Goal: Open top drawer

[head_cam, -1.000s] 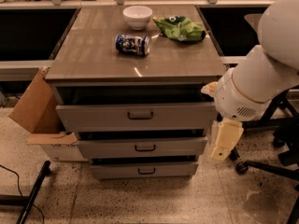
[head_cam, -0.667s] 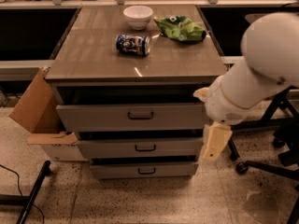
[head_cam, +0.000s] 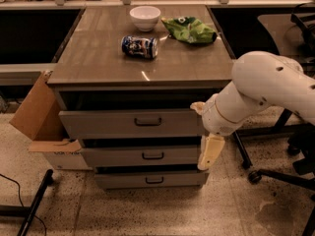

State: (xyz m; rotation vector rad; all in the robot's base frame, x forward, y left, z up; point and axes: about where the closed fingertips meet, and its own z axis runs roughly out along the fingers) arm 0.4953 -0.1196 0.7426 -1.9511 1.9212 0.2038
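Observation:
The top drawer (head_cam: 108,124) is the widest grey front of three under the cabinet top, with a small dark handle (head_cam: 148,122) at its centre. It stands out a little from the cabinet, with a dark gap above it. My gripper (head_cam: 210,152) hangs cream-coloured below the white arm (head_cam: 266,90), at the right end of the drawer stack. It is level with the middle drawer (head_cam: 123,156), well to the right of the top drawer's handle and lower than it. It holds nothing that I can see.
On the cabinet top (head_cam: 98,58) lie a white bowl (head_cam: 145,17), a blue can on its side (head_cam: 140,47) and a green bag (head_cam: 189,30). A cardboard box (head_cam: 42,127) stands at the left, a chair base (head_cam: 275,173) at the right, a black pole (head_cam: 32,203) on the floor.
My arm has swung left, bringing the gripper from beside the cabinet to the right end of the drawer fronts. The drawers have not moved.

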